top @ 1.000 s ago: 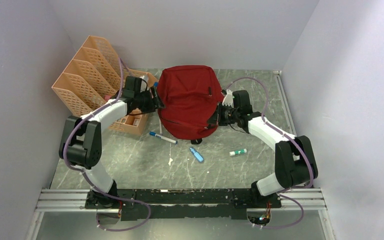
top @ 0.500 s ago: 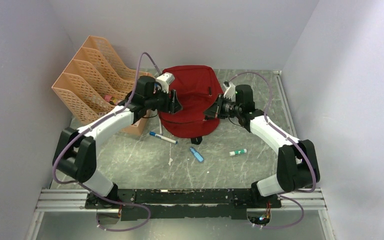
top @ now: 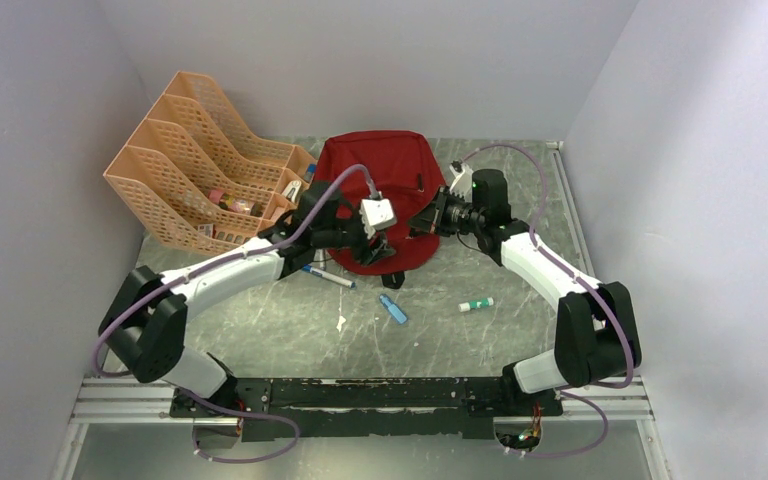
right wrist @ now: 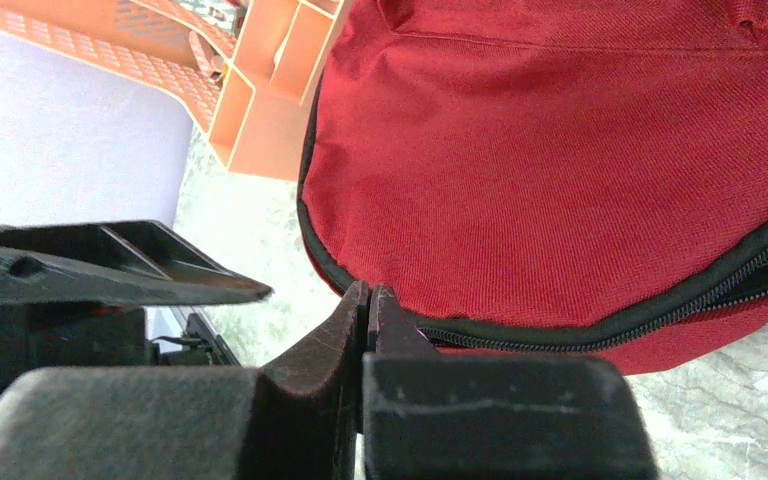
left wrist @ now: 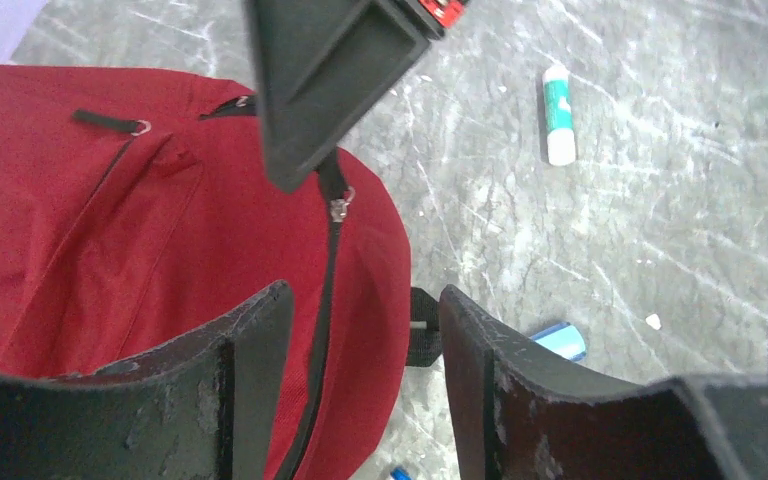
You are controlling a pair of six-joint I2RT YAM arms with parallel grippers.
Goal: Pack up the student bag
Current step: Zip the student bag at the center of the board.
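Observation:
The student bag [top: 378, 180] is a dark-red backpack lying at the back middle of the table. It also shows in the left wrist view [left wrist: 110, 230] and the right wrist view [right wrist: 560, 170]. My left gripper [top: 384, 249] hovers over the bag's near edge. Its jaws [left wrist: 360, 320] stand open and empty, astride the black zipper line [left wrist: 322, 300], just below the metal zipper pull [left wrist: 338, 207]. My right gripper [top: 423, 222] is at the bag's right side. Its jaws [right wrist: 368, 297] are pressed shut at the zipper seam [right wrist: 600, 325], and they hold the zipper's black pull tab.
An orange file organizer [top: 200, 160] stands at the back left, next to the bag. On the table in front of the bag lie a blue-capped marker [top: 325, 275], a blue tube [top: 393, 309], a white-and-green glue stick [top: 476, 304] and a paper scrap [top: 341, 323].
My left arm has swung right from the orange organizer, across the bag, to its near edge. My right gripper has shifted slightly up and left at the bag's right side.

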